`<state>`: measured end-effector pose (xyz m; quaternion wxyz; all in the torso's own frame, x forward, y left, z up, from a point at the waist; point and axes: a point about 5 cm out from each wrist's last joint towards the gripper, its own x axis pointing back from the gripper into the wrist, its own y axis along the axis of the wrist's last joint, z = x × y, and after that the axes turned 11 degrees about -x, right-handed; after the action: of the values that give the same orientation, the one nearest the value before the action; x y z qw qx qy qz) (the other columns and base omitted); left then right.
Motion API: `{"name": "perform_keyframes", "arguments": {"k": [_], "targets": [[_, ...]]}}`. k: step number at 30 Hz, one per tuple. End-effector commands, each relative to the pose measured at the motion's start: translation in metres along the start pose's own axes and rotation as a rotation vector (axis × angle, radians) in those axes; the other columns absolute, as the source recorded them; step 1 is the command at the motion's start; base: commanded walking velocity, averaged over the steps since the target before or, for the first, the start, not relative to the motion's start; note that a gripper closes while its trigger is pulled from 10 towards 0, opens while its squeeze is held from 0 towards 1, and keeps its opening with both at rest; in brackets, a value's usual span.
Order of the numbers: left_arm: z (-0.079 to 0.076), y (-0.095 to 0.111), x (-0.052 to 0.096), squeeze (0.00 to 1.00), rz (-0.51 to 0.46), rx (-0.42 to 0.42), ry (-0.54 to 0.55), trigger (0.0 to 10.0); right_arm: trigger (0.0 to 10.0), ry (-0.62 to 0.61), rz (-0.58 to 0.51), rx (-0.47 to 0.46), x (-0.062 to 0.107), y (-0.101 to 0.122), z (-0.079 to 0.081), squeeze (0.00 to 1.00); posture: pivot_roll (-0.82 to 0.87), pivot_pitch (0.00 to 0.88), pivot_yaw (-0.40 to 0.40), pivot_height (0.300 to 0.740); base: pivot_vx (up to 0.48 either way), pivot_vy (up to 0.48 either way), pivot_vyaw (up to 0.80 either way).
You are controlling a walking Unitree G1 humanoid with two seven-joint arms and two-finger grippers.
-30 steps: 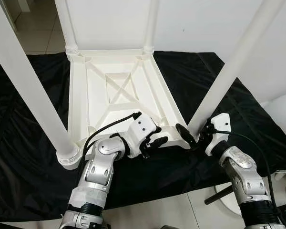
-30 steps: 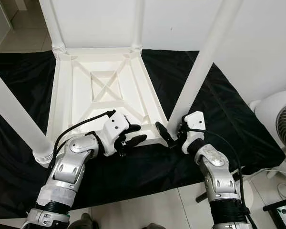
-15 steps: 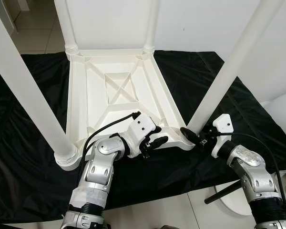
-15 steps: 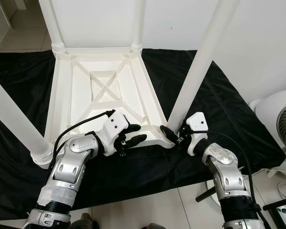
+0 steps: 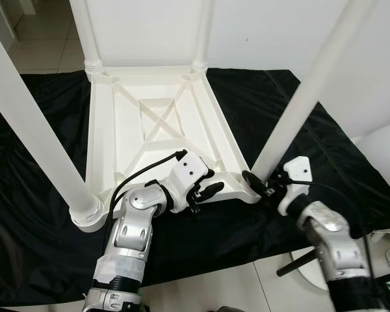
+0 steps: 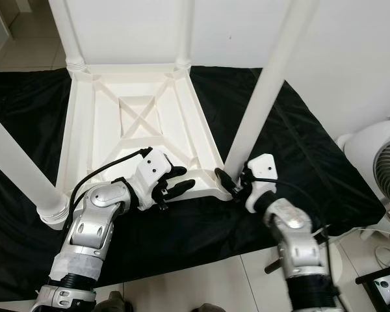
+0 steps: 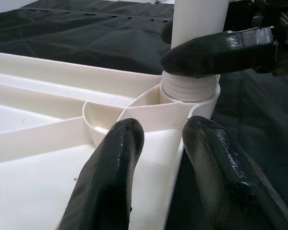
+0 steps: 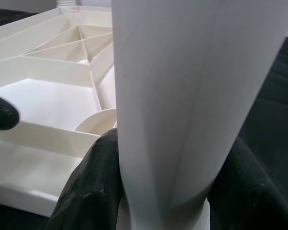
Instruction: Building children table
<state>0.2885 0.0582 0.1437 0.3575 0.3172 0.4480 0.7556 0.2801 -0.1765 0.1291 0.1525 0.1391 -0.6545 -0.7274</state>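
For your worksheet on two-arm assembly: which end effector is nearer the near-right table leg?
Right. The right end effector has its fingers around the near-right leg at its base; the left end effector rests on the tabletop's near rim beside that corner.

No readable text, labels, brands, numbers or signs on any surface in view.

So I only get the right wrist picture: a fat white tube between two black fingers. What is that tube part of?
Observer: It's the near right leg of an upside-down white plastic children's table; the right hand grips its base.
Operator: And the other hand?
Observer: The left hand sits beside that corner, fingers open astride the table's near rim.
Operator: Any more legs in?
Observer: Three more white legs stand at the other corners, over a black sheet.
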Motion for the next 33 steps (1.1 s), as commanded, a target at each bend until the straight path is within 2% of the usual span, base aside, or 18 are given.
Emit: {"name": "perform_keyframes", "arguments": {"k": [1, 2, 3, 5, 6, 8, 9, 11, 12, 14, 15, 16, 17, 21, 33], "targets": [[0.013, -0.003, 0.0, 0.0, 0.076, 0.022, 0.362, 10.0, 10.0, -0.066, -0.026, 0.008, 0.0, 0.005, 0.001, 0.0, 0.03, 0.023, -0.055, 0.74, 0.0, 0.0, 0.0], [0.013, -0.003, 0.0, 0.0, 0.076, 0.022, 0.362, 10.0, 10.0, -0.066, -0.026, 0.008, 0.0, 0.005, 0.001, 0.0, 0.03, 0.023, -0.055, 0.74, 0.0, 0.0, 0.0], [0.013, -0.003, 0.0, 0.0, 0.075, 0.021, 0.362, 10.0, 10.0, -0.118, -0.047, -0.013, 0.001, 0.005, 0.004, 0.0, 0.03, 0.026, -0.055, 0.74, 0.0, 0.0, 0.0], [0.013, -0.003, 0.0, 0.0, 0.075, 0.021, 0.362, 10.0, 10.0, -0.118, -0.047, -0.013, 0.001, 0.005, 0.004, 0.0, 0.03, 0.026, -0.055, 0.74, 0.0, 0.0, 0.0], [0.013, -0.003, 0.0, 0.0, 0.075, 0.021, 0.361, 10.0, 10.0, -0.19, -0.071, -0.042, 0.002, 0.005, 0.009, 0.0, 0.02, 0.028, -0.053, 0.74, 0.0, 0.0, 0.0], [0.013, -0.003, 0.0, 0.0, 0.075, 0.021, 0.361, 10.0, 10.0, -0.19, -0.071, -0.042, 0.002, 0.005, 0.009, 0.0, 0.02, 0.028, -0.053, 0.74, 0.0, 0.0, 0.0], [0.013, -0.002, 0.0, 0.0, 0.073, 0.024, 0.362, 10.0, 10.0, -0.339, -0.103, -0.087, 0.004, 0.003, 0.015, 0.0, 0.02, 0.028, -0.052, 0.74, 0.0, 0.0, 0.0], [0.013, -0.002, 0.0, 0.0, 0.073, 0.024, 0.362, 10.0, 10.0, -0.339, -0.103, -0.087, 0.004, 0.003, 0.015, 0.0, 0.02, 0.028, -0.052, 0.74, 0.0, 0.0, 0.0], [0.014, -0.002, -0.001, 0.0, 0.07, 0.029, 0.364, 10.0, 10.0, -0.487, -0.134, -0.111, 0.007, 0.0, 0.021, 0.0, 0.02, 0.026, -0.052, 0.74, 0.0, 0.0, 0.0], [0.014, -0.002, -0.001, 0.0, 0.07, 0.029, 0.364, 10.0, 10.0, -0.487, -0.134, -0.111, 0.007, 0.0, 0.021, 0.0, 0.02, 0.026, -0.052, 0.74, 0.0, 0.0, 0.0], [0.015, -0.001, -0.001, 0.0, 0.068, 0.036, 0.37, 10.0, 10.0, -0.592, -0.151, -0.144, 0.009, -0.003, 0.029, 0.0, 0.02, 0.025, -0.051, 0.74, 0.0, 0.0, 0.0], [0.015, -0.001, -0.001, 0.0, 0.068, 0.036, 0.37, 10.0, 10.0, -0.592, -0.151, -0.144, 0.009, -0.003, 0.029, 0.0, 0.02, 0.025, -0.051, 0.74, 0.0, 0.0, 0.0], [0.018, -0.001, -0.001, 0.0, 0.061, 0.064, 0.386, 10.0, 10.0, -0.645, -0.146, -0.175, 0.008, -0.006, 0.039, 0.0, 0.02, 0.022, -0.051, 0.74, 0.0, 0.0, 0.0], [0.02, 0.0, -0.001, 0.0, 0.055, 0.09, 0.405, 10.0, 10.0, -0.652, -0.141, -0.174, 0.008, -0.004, 0.039, 0.0, 0.01, 0.023, -0.05, 0.74, 0.0, 0.0, 0.0], [0.039, -0.001, 0.003, 0.0, 0.071, 0.178, 0.576, 10.0, 10.0, -0.69, -0.139, -0.16, 0.007, -0.002, 0.044, 0.0, 0.02, 0.023, -0.057, 0.74, 0.0, 0.0, 0.0]]}}
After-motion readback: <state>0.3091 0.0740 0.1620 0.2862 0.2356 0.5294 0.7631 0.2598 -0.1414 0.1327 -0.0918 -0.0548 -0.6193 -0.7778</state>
